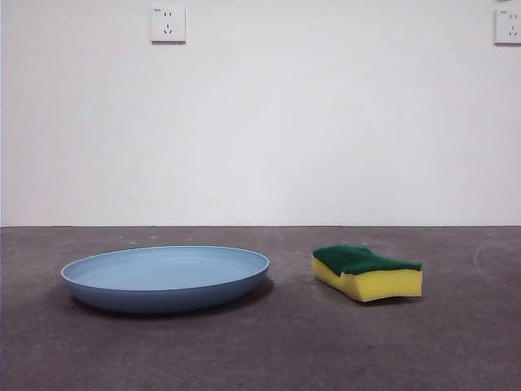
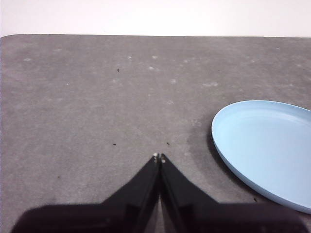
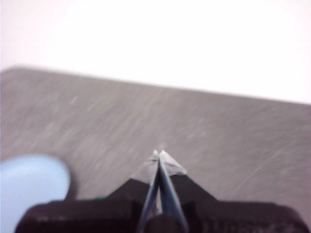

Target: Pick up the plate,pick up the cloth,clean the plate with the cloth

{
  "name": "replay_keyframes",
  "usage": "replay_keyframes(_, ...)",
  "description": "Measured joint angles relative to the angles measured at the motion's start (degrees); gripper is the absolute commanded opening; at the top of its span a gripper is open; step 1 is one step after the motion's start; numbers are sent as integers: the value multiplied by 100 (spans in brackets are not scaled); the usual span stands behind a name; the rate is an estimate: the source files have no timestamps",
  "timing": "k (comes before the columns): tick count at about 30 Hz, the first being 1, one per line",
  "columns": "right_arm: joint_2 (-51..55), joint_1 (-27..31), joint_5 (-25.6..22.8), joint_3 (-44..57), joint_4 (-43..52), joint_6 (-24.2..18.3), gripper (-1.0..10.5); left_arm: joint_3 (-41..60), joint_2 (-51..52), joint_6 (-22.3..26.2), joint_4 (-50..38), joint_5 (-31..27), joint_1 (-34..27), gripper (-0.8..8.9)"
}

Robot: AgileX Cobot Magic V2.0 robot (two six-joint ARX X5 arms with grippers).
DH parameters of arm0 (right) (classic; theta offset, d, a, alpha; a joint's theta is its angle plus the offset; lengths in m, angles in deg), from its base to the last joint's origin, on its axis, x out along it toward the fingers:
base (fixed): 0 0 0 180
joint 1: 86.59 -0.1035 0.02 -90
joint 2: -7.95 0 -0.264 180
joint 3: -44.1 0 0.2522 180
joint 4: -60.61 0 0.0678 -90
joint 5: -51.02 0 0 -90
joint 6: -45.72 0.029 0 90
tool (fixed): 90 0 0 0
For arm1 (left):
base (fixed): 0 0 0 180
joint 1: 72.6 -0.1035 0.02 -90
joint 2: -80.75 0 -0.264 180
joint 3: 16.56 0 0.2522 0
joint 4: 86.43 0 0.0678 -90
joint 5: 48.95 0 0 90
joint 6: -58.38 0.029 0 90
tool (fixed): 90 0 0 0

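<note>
Plate (image 1: 165, 279) and cloth (image 1: 368, 273) apart on grey table (image 1: 260, 350), white wall (image 1: 260, 122) behind.

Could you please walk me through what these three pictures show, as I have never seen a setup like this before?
This is a robot with two arms at a table, each ending in a gripper of two black jaws. The front view looks level across the grey table from a low camera: a light-blue plate lies flat, and apart from it, on its other side, lies a yellow sponge with a green top, the cloth. No arm shows there. The other two pictures come from cameras on the wrists. The left gripper has its jaws shut, holds nothing, with the plate beside it. The right gripper, blurred, is also shut and empty.
</note>
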Motion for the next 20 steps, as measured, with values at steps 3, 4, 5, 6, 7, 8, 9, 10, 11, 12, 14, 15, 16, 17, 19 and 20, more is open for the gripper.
replay_keyframes(3, 562, 839, 479, 179, 15, -39, 1, 0, 0, 0, 0, 0, 0, -3)
replay_keyframes(4, 739, 1121, 619, 264, 33, -44, 1, 0, 0, 0, 0, 0, 0, -3)
replay_keyframes(5, 883, 1346, 713, 348, 35, -46, 1, 0, 0, 0, 0, 0, 0, -3)
replay_keyframes(6, 1045, 1589, 802, 468, 35, -50, 1, 0, 0, 0, 0, 0, 0, -3)
replay_keyframes(7, 1209, 1816, 859, 608, 35, -52, 1, 0, 0, 0, 0, 0, 0, -3)
replay_keyframes(8, 1349, 1982, 911, 741, 28, -55, 1, 0, 0, 0, 0, 0, 0, -3)
replay_keyframes(9, 1502, 2135, 951, 898, 17, -57, 1, 0, 0, 0, 0, 0, 0, -3)
replay_keyframes(10, 1652, 2243, 968, 1062, 24, -52, 1, 0, 0, 0, 2, 0, 0, -3)
replay_keyframes(11, 1770, 2299, 975, 1207, 33, -42, 1, 0, 0, 0, 0, 0, 0, -3)
replay_keyframes(12, 1902, 2328, 977, 1379, 42, -28, 1, 0, 0, 0, 0, 0, 0, -3)
replay_keyframes(14, 2127, 2328, 981, 1729, 79, 11, 1, 0, 0, 0, 0, 0, 0, -3)
replay_keyframes(15, 2227, 2328, 981, 1939, 188, 55, 1, 0, 0, 0, 0, 0, 0, -3)
replay_keyframes(16, 2317, 2328, 981, 2149, 304, 103, 1, 0, 0, 0, 0, 0, 0, -3)
replay_keyframes(17, 2387, 2328, 981, 2326, 420, 155, 1, 0, 0, 0, 0, 0, 0, -3)
replay_keyframes(19, 2531, 2328, 981, 2686, 570, 323, 1, 0, 0, 0, 0, 0, 0, -3)
replay_keyframes(20, 2581, 2328, 981, 2813, 586, 402, 1, 0, 0, 0, 0, 0, 0, -3)
